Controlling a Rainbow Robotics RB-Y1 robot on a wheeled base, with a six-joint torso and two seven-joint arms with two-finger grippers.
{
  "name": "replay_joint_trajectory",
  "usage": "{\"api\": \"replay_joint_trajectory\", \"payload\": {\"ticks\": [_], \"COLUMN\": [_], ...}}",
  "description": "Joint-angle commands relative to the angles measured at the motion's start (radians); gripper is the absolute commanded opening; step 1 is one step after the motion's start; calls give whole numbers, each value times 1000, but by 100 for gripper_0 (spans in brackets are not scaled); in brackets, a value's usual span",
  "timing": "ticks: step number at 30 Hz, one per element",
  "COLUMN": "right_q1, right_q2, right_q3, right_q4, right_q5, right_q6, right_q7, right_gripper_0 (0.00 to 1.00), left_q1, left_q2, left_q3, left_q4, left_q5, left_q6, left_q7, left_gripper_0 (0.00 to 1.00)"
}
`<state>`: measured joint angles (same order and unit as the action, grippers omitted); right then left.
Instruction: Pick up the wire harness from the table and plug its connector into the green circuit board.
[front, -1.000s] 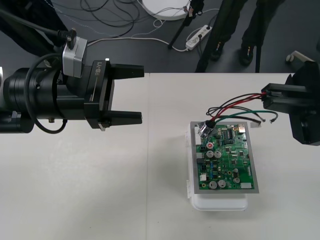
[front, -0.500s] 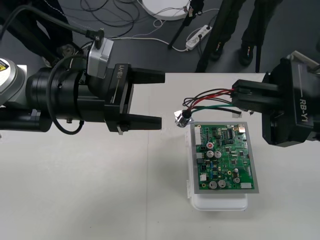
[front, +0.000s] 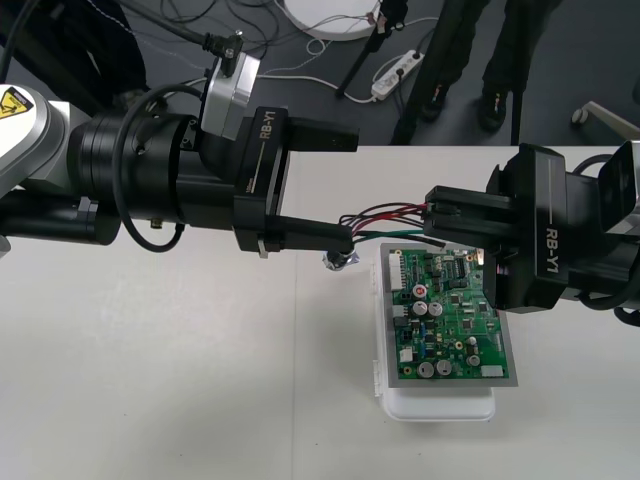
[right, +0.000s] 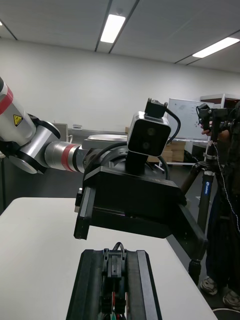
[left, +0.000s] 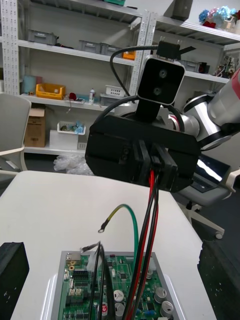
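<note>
harness (front: 385, 213) off the table (front: 200, 380), strung between the grippers | left gripper (front: 352, 188) open, lower finger (front: 310, 234) just beside it | socket (front: 340, 262) dangling under that finger, left of board (front: 450, 315) | right gripper (front: 432, 218) clamped on plug (right: 114, 262), above board's far edge | board sits on white base (front: 440, 405)

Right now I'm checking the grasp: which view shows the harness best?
Left wrist view: the harness hangs from the right claw, every wire plain. Front view: wires span toward the left claw. Right wrist view: the clamped end.
</note>
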<state>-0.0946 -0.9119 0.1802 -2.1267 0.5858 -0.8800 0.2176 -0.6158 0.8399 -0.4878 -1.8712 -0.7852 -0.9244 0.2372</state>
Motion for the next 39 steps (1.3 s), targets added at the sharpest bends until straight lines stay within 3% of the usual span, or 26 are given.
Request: {"api": "replay_joint_trajectory", "payload": {"ticks": [1, 24, 39], "right_q1": [-11, -50, -51], "right_q2": [44, 169, 192], "right_q3": [30, 73, 90], "right_q4": [-32, -32, -32], "right_q5": [9, 100, 108], "right_q6": [9, 52, 59], "right_q7": [-23, -34, -32], "right_gripper_0": [0, 0, 0], "left_q1": [-55, -64, -88], "left_q2": [39, 73, 99], "left_q3": [-9, -34, -34], "left_q4": [-49, -112, -126], "left_q5": [15, 20, -14], "left_q6": [45, 45, 45], "left_q7": [-61, -78, -90], "left_gripper_0": [100, 100, 100]}}
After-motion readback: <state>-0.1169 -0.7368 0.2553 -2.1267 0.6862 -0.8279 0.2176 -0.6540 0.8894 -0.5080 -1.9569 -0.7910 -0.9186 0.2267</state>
